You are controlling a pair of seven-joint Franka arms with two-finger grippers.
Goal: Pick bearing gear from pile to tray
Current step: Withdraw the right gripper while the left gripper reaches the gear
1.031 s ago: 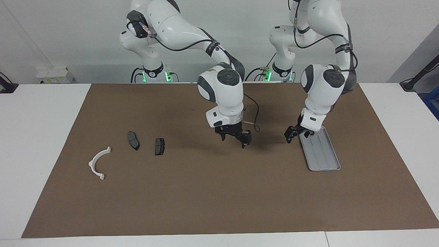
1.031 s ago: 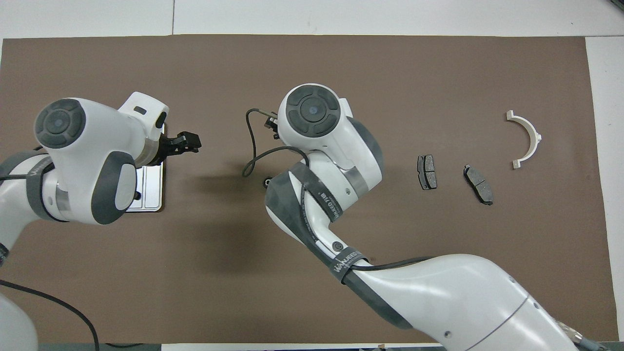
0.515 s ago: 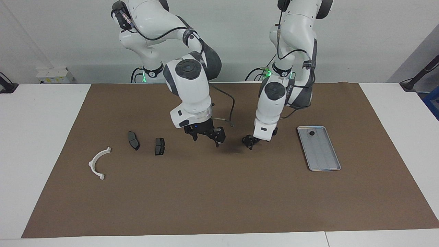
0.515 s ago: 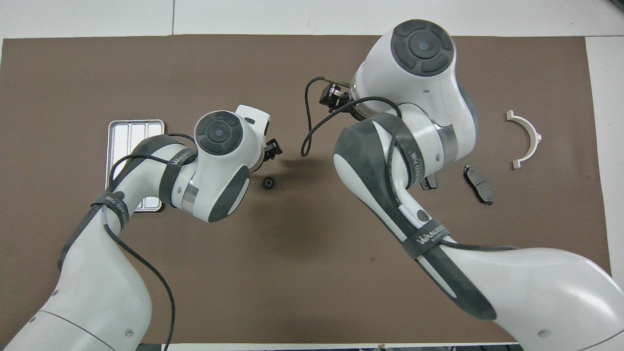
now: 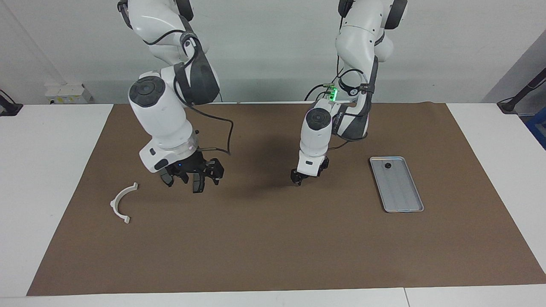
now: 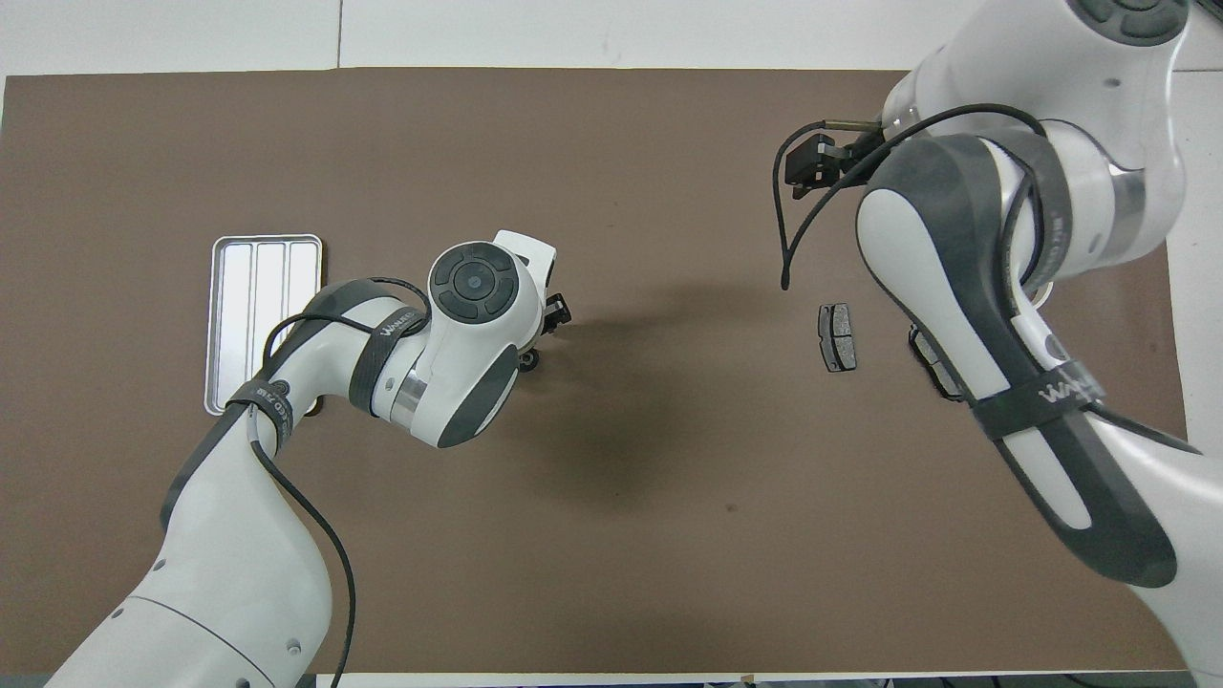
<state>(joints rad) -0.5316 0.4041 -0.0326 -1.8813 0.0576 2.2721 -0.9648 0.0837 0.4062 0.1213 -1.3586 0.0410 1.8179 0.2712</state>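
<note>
2 glossy white arms with dark grey joint caps and elbow sleeves, black cables looping alongside, black wrist hardware.

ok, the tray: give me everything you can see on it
The tray is a flat rectangular silver-grey piece, metal by its look, with rounded corners, a low raised rim and faint lengthwise ribs. It lies flat on the brown mat toward the left arm's end of the table, long side running away from the robots. One small black round part sits inside it at the end nearer the robots. Neither tool touches it.
</note>
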